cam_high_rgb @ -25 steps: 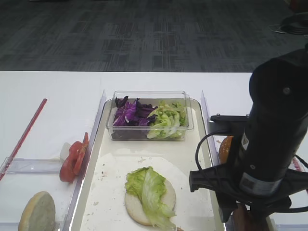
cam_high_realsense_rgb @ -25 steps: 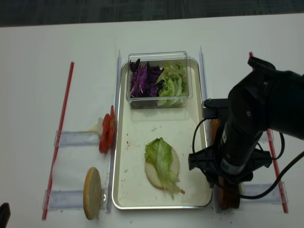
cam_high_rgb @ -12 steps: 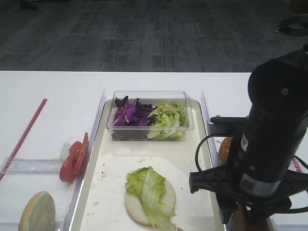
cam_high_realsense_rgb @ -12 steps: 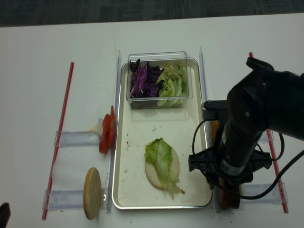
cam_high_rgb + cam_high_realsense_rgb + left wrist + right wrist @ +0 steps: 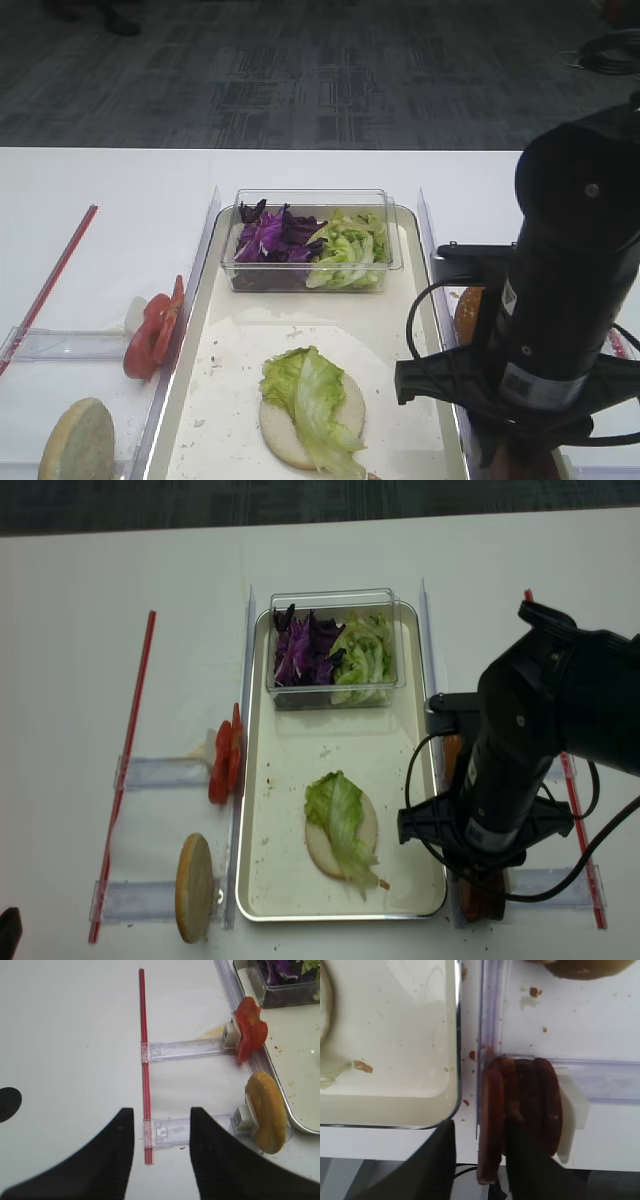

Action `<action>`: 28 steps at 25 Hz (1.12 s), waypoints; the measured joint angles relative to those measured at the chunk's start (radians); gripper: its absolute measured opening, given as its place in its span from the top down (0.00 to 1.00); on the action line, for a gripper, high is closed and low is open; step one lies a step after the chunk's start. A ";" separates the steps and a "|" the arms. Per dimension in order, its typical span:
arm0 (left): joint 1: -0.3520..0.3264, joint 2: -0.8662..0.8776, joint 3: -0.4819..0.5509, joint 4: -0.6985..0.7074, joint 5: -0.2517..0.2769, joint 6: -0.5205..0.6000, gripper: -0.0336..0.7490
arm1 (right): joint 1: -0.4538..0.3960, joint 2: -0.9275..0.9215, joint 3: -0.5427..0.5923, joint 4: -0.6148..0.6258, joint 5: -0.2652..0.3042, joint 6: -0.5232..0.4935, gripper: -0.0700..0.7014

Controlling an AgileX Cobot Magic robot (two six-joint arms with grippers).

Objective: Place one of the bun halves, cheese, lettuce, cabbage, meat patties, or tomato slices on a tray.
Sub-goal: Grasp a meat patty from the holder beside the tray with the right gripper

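Patties (image 5: 522, 1105) stand on edge in their rack, just right of the tray's (image 5: 457, 1050) near corner. My right hand (image 5: 481, 1160) straddles the leftmost one — fingers parted, not clamped. Soft, crumbly — I'd pinch its flat faces gently.

The tray (image 5: 258, 780) has open floor between the clear tub (image 5: 333, 645) at its far end and the lettuce-topped bun half (image 5: 341, 832) near the front. Its right rim is crowded by the right arm (image 5: 520, 760) and the upright meat patties (image 5: 520, 1110).
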 joint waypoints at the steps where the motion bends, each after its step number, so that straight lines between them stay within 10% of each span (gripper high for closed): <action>1: 0.000 0.000 0.000 0.000 0.000 0.000 0.59 | 0.000 0.000 0.000 0.000 0.003 0.000 0.60; 11: 0.000 0.000 0.000 0.000 0.000 0.000 0.59 | 0.000 0.000 0.000 -0.004 0.009 0.000 0.81; 28: 0.000 0.000 0.000 0.000 0.000 0.000 0.59 | 0.000 -0.026 0.000 0.005 0.026 0.000 0.82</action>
